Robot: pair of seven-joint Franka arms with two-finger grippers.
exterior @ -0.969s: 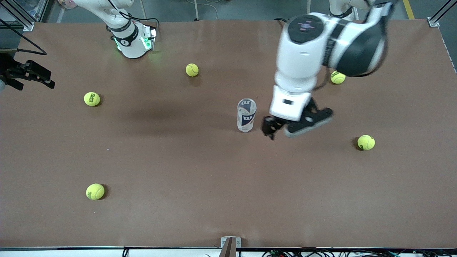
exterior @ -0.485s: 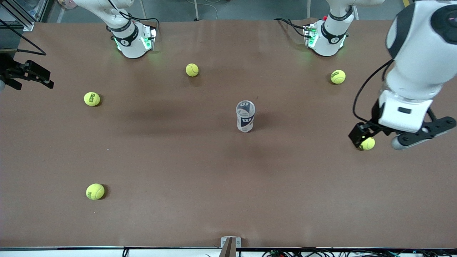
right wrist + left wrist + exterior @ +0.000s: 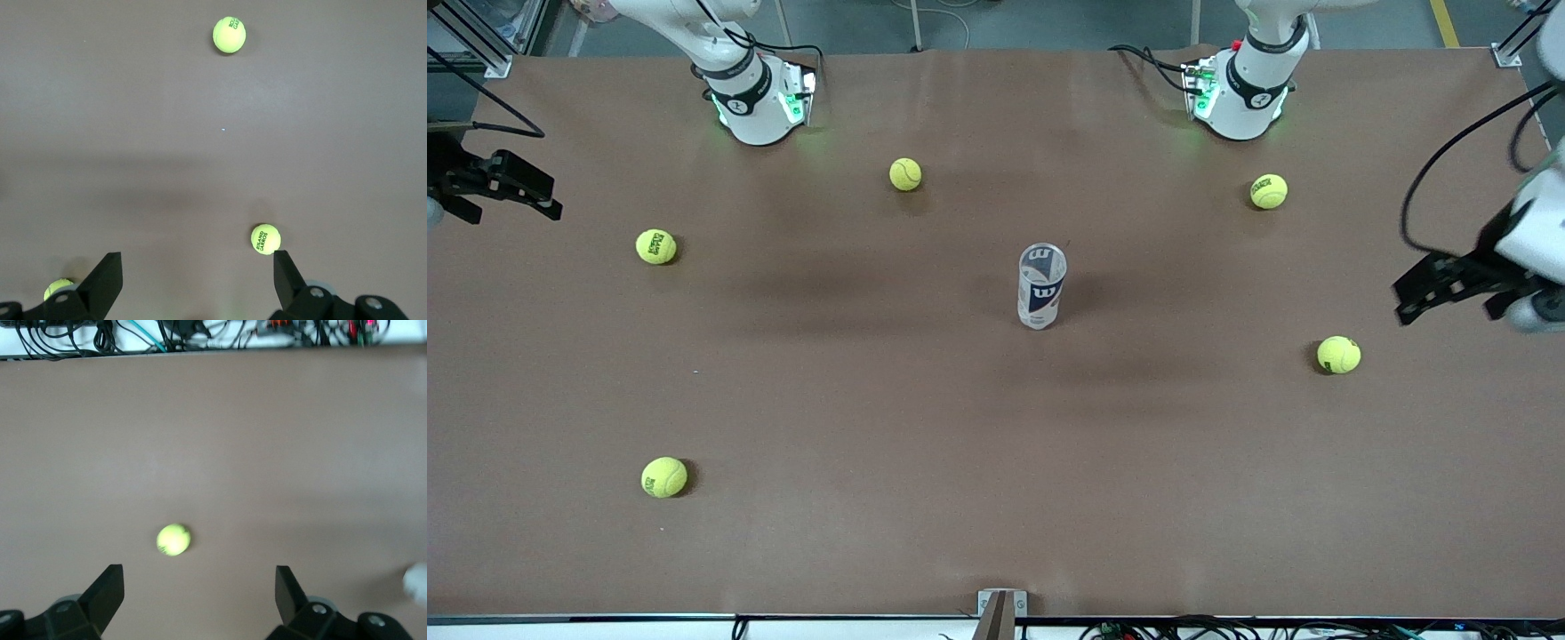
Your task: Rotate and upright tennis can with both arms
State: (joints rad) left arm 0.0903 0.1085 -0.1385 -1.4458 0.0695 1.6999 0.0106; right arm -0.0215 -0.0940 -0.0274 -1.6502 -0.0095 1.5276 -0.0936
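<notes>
Tennis can (image 3: 1041,286) stands upright near mid-surface (image 3: 871,400), long axis vertical, open silvery rim up, W label facing the front cam. Nothing touching it. Judged from the task: uprighting looks done — no further rotation seems needed.

Left tool (image 3: 1449,286) hangs over the left arm's end of the surface, at the front view's edge. Fingers spread, nothing between them; the left wrist view shows both fingertips (image 3: 107,587) wide apart over bare surface. Can lies at approx 9 o'clock from this tool in the front view, well apart. A tennis ball (image 3: 1338,354) sits at approx 8 o'clock from the tool, near; prob. the same ball seen in the left wrist view (image 3: 173,539).

Right tool (image 3: 503,182) is over the right arm's end of the surface, waiting. Also spread and empty per the right wrist view (image 3: 193,280). Can at approx 3–4 o'clock from it, well apart.

Nearer arm: left tool is somewhat closer to the can than the right, by my read.

Hidden / unclear:
- Left arm's wrist and upper links cut off by the frame edge.
- Right arm mostly out of frame — only base and tool show.
- Can absent from the right wrist view.
- Pale blur at the left wrist view's edge — the can, partly cut off.
- Can't tell whether the can holds anything.
</notes>
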